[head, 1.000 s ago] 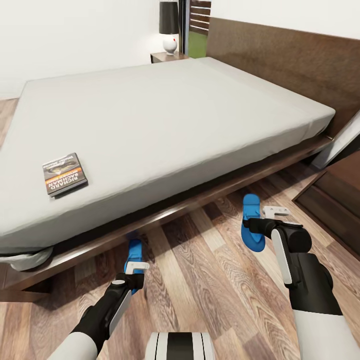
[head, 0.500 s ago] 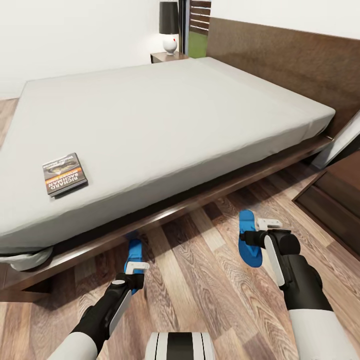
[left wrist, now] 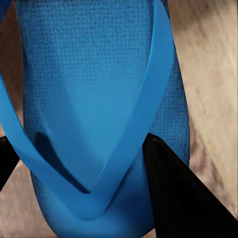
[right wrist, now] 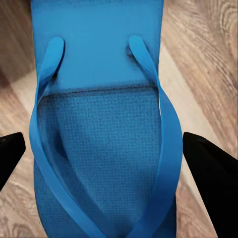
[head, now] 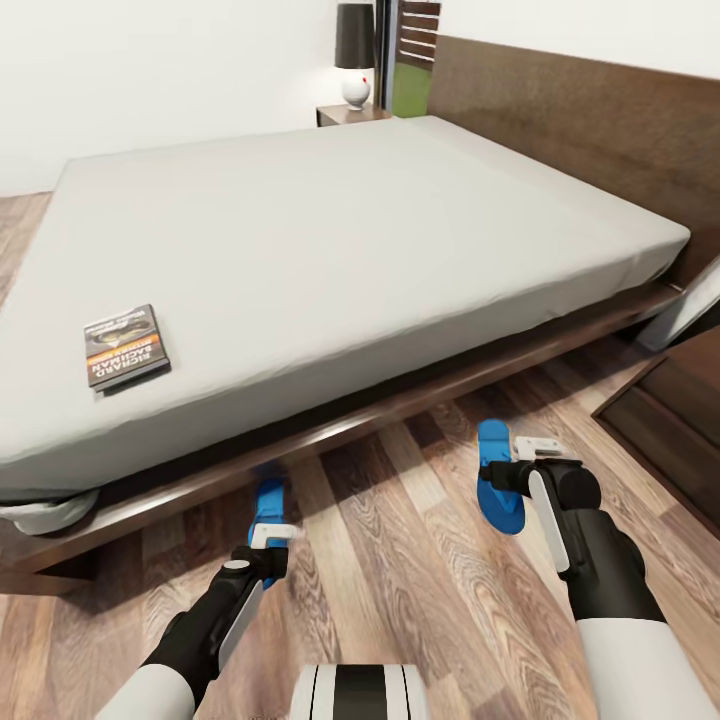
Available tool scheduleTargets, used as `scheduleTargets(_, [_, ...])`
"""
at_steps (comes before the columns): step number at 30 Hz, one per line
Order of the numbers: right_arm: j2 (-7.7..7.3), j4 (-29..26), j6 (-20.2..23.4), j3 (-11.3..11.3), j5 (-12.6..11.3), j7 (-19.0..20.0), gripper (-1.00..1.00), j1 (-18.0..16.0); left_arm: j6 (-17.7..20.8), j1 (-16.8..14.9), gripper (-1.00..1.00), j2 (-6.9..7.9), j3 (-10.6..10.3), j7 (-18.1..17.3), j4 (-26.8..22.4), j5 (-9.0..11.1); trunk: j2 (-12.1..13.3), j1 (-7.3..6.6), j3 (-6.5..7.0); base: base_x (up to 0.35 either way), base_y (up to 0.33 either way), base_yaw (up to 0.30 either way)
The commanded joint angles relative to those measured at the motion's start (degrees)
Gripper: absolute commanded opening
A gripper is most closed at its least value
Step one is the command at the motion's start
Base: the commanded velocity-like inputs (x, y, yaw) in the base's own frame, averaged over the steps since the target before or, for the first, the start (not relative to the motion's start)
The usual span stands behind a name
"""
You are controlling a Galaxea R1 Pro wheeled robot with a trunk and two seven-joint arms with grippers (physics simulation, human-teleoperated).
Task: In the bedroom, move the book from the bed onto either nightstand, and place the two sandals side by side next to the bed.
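Observation:
The book [head: 125, 345] lies flat on the grey mattress of the bed [head: 330, 230], near its left edge. One blue sandal [head: 268, 500] hangs above the wood floor near the bed frame, and my left gripper [head: 270, 530] is shut on its near end. In the left wrist view, black fingers [left wrist: 183, 198] flank this sandal [left wrist: 99, 99]. The other sandal [head: 497, 480] hangs just above the floor further right, with my right gripper [head: 508, 478] shut on it. Dark fingers [right wrist: 213, 173] press both sides of that sandal [right wrist: 99, 148]. A nightstand [head: 345, 113] stands beyond the bed.
A black-shaded lamp [head: 354, 50] sits on the far nightstand. A dark wood cabinet [head: 680, 410] stands at the right, close to the bed's head end. The headboard [head: 580, 120] runs along the right. Wood floor [head: 400, 560] lies open between the sandals.
My right gripper carried its sandal nearer to me and slightly left, then held still. The left arm and its sandal stayed put. The whole view shifted a little.

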Motion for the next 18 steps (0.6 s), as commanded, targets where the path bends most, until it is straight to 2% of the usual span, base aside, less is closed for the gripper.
scheduleTargets(1, [-0.02,-0.1,0.2,0.0,-0.3,-0.4,-1.0,0.0,0.3,0.0,-1.0,0.03,-0.2,0.5,-0.1,0.5,0.0,-0.01,-0.04,0.004,-0.009,0.271])
scheduleTargets(7, [-0.02,-0.1,0.2,0.1,-0.3,-0.4,-1.0,0.0,0.3,0.0,-1.0,0.03,-0.2,0.5,-0.1,0.5,0.0,-0.01,-0.04,0.001,-0.002,0.243])
scheduleTargets(14, [-0.02,-0.2,0.1,0.0,-0.4,-0.4,-1.0,0.0,0.3,0.0,-1.0,0.03,-0.2,0.5,-0.1,0.5,0.0,-0.01,-0.04,0.001,-0.003,0.011])
scheduleTargets(18, [-0.02,-0.6,0.1,0.1,-0.4,-0.4,-1.0,0.0,0.3,0.0,-1.0,0.03,-0.2,0.5,-0.1,0.5,0.0,-0.01,-0.04,0.058,-0.174,0.062])
